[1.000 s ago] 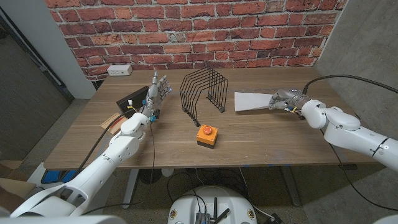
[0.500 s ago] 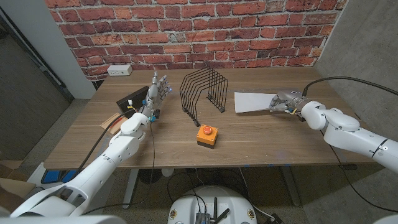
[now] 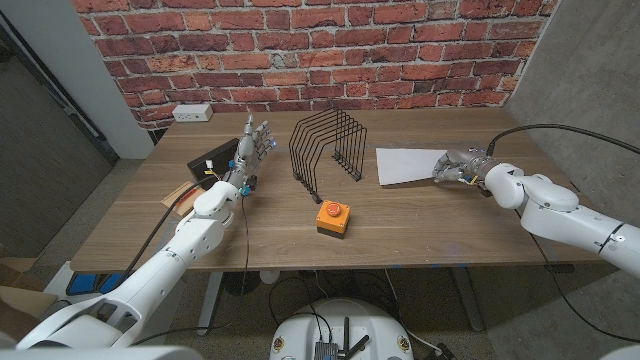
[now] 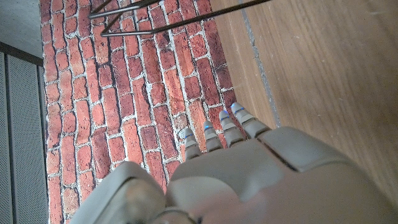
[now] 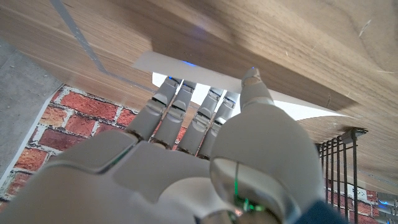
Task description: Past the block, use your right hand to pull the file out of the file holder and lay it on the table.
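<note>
Head view: the flat white paper file (image 3: 408, 164) lies on the wooden bench (image 3: 420, 215), right of the black wire file holder (image 3: 327, 148); the right hand (image 3: 461, 165) pinches its edge. The left hand (image 3: 252, 147) stands upright, fingers apart, holding nothing. Right wrist view: fingers (image 5: 180, 102) clamp the file (image 5: 205, 70).

On the worktop (image 3: 420, 215) the wire file holder (image 3: 326, 148) stands mid-table, toward the brick wall. The block with a button (image 3: 333, 218) sits in front of it, nearer the robot. The file (image 3: 408, 164) lies to the holder's right, the right hand (image 3: 460, 165) at its right edge. The left hand (image 3: 252, 150) is left of the holder, a power strip (image 3: 192, 113) behind it by the wall.
</note>
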### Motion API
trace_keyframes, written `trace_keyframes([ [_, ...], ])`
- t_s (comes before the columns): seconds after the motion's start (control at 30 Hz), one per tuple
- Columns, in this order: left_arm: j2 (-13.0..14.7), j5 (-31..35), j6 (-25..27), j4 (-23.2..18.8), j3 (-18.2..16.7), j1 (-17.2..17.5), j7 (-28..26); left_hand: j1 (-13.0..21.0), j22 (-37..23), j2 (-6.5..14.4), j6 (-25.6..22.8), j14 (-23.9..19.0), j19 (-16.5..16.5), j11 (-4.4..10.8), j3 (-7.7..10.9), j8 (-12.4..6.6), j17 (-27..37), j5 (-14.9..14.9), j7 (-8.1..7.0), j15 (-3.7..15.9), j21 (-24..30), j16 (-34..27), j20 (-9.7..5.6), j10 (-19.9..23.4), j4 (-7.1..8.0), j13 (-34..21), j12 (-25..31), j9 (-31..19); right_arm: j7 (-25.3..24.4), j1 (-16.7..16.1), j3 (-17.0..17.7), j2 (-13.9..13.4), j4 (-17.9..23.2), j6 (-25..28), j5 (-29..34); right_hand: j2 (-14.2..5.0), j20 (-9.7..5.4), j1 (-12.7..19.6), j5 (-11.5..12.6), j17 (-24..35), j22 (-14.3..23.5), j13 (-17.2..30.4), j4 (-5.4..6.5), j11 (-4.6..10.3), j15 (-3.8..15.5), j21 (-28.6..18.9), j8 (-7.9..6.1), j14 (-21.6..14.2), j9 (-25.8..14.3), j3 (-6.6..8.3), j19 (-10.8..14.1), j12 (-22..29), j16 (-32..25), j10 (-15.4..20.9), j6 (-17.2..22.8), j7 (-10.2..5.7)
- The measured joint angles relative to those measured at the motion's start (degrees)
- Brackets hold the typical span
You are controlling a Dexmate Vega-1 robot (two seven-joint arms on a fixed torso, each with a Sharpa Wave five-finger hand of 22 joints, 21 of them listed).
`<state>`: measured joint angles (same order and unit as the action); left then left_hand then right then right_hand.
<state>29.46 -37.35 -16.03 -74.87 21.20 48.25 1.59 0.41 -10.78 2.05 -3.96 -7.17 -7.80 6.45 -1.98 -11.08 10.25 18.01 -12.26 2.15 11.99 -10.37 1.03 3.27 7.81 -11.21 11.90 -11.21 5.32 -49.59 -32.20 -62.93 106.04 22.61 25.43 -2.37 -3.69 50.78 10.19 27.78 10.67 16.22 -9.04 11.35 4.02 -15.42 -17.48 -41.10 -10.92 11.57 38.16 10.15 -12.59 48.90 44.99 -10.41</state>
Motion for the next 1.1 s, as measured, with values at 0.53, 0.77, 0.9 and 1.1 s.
trace_keyframes([
  [0.53,-0.04,0.0,0.01,-0.01,0.0,0.0,-0.01,0.0,0.0,0.0,0.0,0.0,0.0,0.0,-0.24,0.0,0.0,0.0,0.0,0.0,0.0,0.0,0.0,0.0,-0.24,-0.13,0.0,0.0,1.76,-0.84,1.0,-1.78,2.25,1.09,-1.61,2.91,0.23,-2.3,0.44,-0.59,-0.28,-1.34,0.72,-0.82,-0.83,2.05,2.89,7.55,-0.01,-2.13,-2.3,-0.19,1.33,-7.84,-5.14,-0.08],
  [0.77,-0.05,0.0,0.01,0.0,0.01,0.0,-0.02,0.0,0.0,0.0,0.0,0.0,0.0,0.0,-0.24,0.0,0.0,0.0,0.0,0.0,0.0,0.0,0.0,0.0,-0.24,-0.13,0.0,0.0,3.02,-1.03,1.47,-2.73,3.16,1.3,-2.55,3.67,0.4,-3.06,0.87,-1.75,-0.55,-2.12,1.11,-2.27,-1.25,3.13,4.88,11.4,-0.01,-2.85,-3.7,-0.41,1.79,-12.63,-9.35,0.55],
  [0.9,-0.05,0.0,0.01,0.0,0.02,0.01,-0.03,0.0,0.0,0.0,0.0,0.0,0.0,0.0,-0.24,0.0,0.0,0.0,0.0,0.0,0.0,0.0,0.0,0.0,-0.24,-0.13,0.0,0.0,3.5,-1.13,1.72,-3.06,3.5,1.32,-3.08,4.42,0.49,-3.84,0.87,-2.33,-0.55,-2.59,1.36,-3.28,-1.3,3.57,5.93,13.18,-0.01,-3.24,-4.29,-0.41,1.79,-14.73,-12.01,1.04],
  [1.1,-0.07,0.02,0.01,0.01,0.05,0.02,-0.04,0.0,0.0,0.0,0.0,0.0,0.0,0.0,-0.24,0.0,0.0,0.0,0.0,0.0,0.0,0.0,0.0,0.0,-0.24,-0.12,0.0,0.0,4.0,-1.3,2.22,-3.46,3.84,1.29,-4.22,4.25,0.72,-6.07,0.87,-3.34,-0.77,-3.19,1.99,-4.37,-1.49,4.23,6.89,15.78,-0.01,-3.87,-5.85,-0.4,1.83,-18.46,-16.35,1.48],
])
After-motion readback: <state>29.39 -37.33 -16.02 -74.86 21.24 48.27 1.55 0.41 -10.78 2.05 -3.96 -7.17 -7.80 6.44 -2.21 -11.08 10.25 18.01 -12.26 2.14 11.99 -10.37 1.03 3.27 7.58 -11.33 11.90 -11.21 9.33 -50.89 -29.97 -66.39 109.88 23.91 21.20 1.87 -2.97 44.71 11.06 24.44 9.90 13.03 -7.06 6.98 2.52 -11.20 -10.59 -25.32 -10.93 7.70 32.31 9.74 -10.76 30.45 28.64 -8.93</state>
